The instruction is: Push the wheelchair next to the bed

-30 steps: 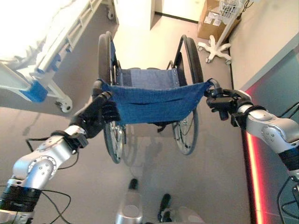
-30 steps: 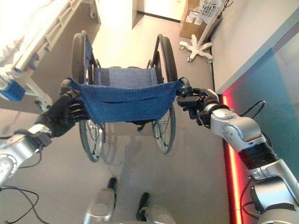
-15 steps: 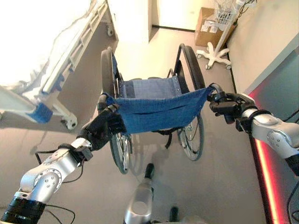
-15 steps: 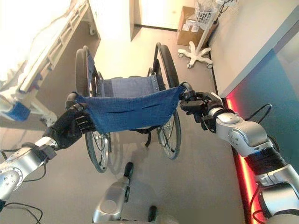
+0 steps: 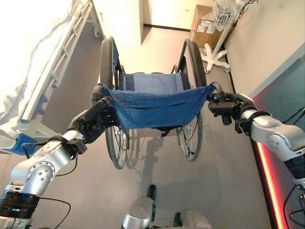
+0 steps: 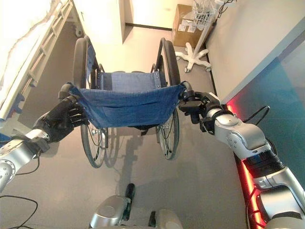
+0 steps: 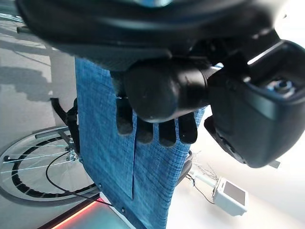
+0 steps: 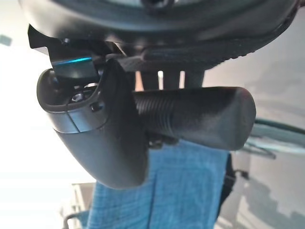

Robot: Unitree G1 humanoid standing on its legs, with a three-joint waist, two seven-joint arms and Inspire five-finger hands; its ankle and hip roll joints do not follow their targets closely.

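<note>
In the left eye view the wheelchair stands at the centre, its blue fabric backrest facing the camera and its big wheels reaching toward 12 o'clock. The hospital bed runs along the 9 to 11 o'clock side, just beside the chair's left wheel. The left hand is clenched round the left push handle at about 9 o'clock of the backrest; the right hand grasps the right push handle at 3 o'clock. A cardboard box and a wheeled stand sit toward 1 o'clock by the wall. In the right eye view the same layout shows. In the left wrist view the fingers curl over the dark grip against the blue cloth. In the right wrist view the thumb and fingers wrap the ribbed grip.
</note>
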